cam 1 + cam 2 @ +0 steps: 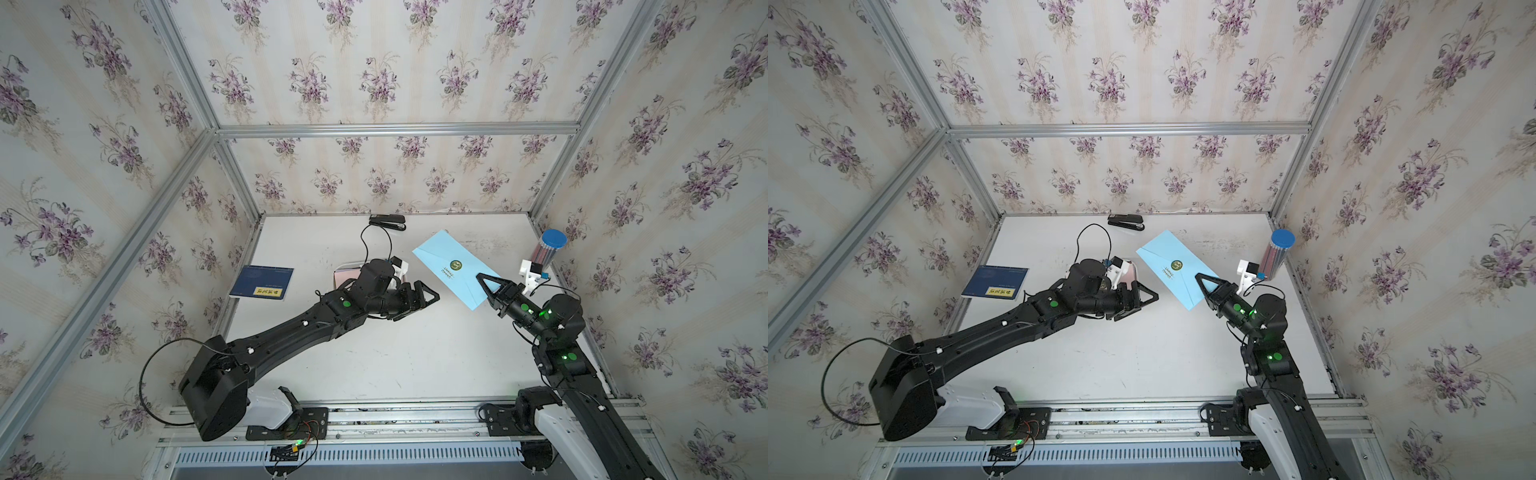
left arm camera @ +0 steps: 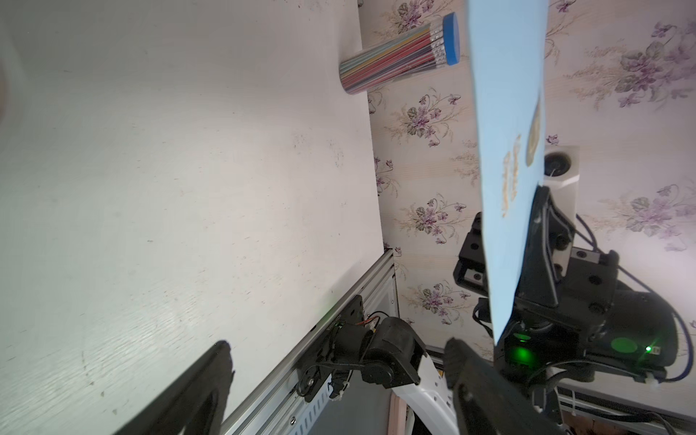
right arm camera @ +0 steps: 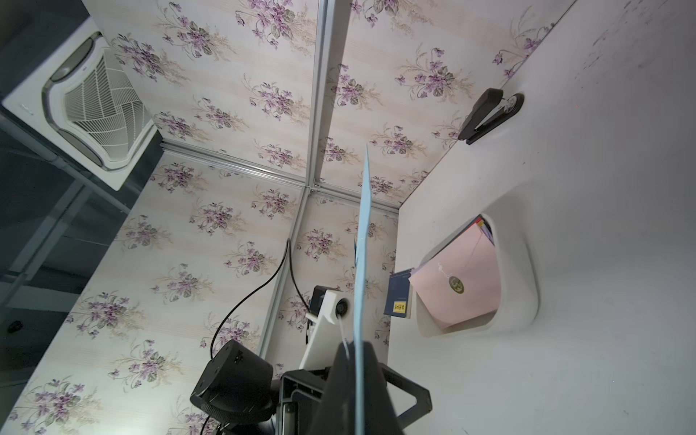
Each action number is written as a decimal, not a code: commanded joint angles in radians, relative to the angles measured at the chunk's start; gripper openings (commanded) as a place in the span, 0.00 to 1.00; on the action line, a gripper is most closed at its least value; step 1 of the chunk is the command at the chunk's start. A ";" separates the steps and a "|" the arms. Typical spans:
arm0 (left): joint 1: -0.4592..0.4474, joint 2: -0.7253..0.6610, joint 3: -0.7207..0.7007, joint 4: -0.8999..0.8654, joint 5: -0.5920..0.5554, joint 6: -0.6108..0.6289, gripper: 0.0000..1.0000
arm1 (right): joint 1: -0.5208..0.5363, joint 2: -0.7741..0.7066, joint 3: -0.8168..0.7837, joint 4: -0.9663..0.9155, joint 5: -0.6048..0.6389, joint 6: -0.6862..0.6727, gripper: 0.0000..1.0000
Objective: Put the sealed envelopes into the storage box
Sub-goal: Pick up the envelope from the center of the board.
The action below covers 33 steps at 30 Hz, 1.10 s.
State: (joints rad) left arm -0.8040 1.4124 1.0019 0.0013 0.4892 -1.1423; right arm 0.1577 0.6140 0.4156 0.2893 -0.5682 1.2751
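2 envelopes clearly in sight. 1 is the light blue envelope [image 1: 436, 254], clamped in my right jaws by 1 short end, near a corner. It's off the counter [image 1: 395, 357], in the air, long axis running from the jaws toward the stapler [image 1: 387, 222] at the back. Its round green-gold seal sticker [image 1: 456, 266] faces the top cameras, with gold print just beside it. The right wrist view shows this envelope [image 3: 362, 241] edge-on, rising straight out of the closed jaws.

The other is the pink envelope [image 3: 459, 280], seal up, lying on top inside the storage box [image 3: 525, 263]. It's tilted, 1 corner sticking out past the rim. Edges of more coloured envelopes [image 3: 486, 229] show under it; can't count them. In both top views my left wrist covers most of the box. Only a bit of pink envelope [image 1: 345, 277] and white box rim [image 1: 348, 265] show.

Left jaws are wide open and empty, above the counter just beside the box, tips aimed at the right jaws. There's a gap between the left tips and the blue envelope, no contact.

The blue envelope hangs between the box and the pencil tube [image 1: 550, 249], which stands upright at the counter's right edge. The dark blue book [image 1: 262, 282] lies flat near the left edge, apart from the box.
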 commanded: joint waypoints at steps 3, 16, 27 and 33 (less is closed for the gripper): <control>-0.008 0.063 0.039 0.205 -0.028 -0.049 0.86 | 0.013 -0.022 -0.048 0.129 0.040 0.104 0.00; -0.034 0.161 0.143 0.268 -0.075 -0.051 0.64 | 0.022 -0.054 -0.140 0.191 0.057 0.201 0.00; -0.050 0.202 0.220 0.204 -0.080 0.004 0.18 | 0.025 -0.037 -0.161 0.209 0.039 0.218 0.00; -0.033 0.151 0.291 -0.069 -0.109 0.181 0.00 | 0.025 0.017 -0.122 0.099 -0.003 0.041 0.56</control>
State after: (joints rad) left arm -0.8482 1.5951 1.2556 0.0849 0.4026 -1.0946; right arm 0.1825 0.6075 0.2661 0.4416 -0.5377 1.4521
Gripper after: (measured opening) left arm 0.059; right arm 0.423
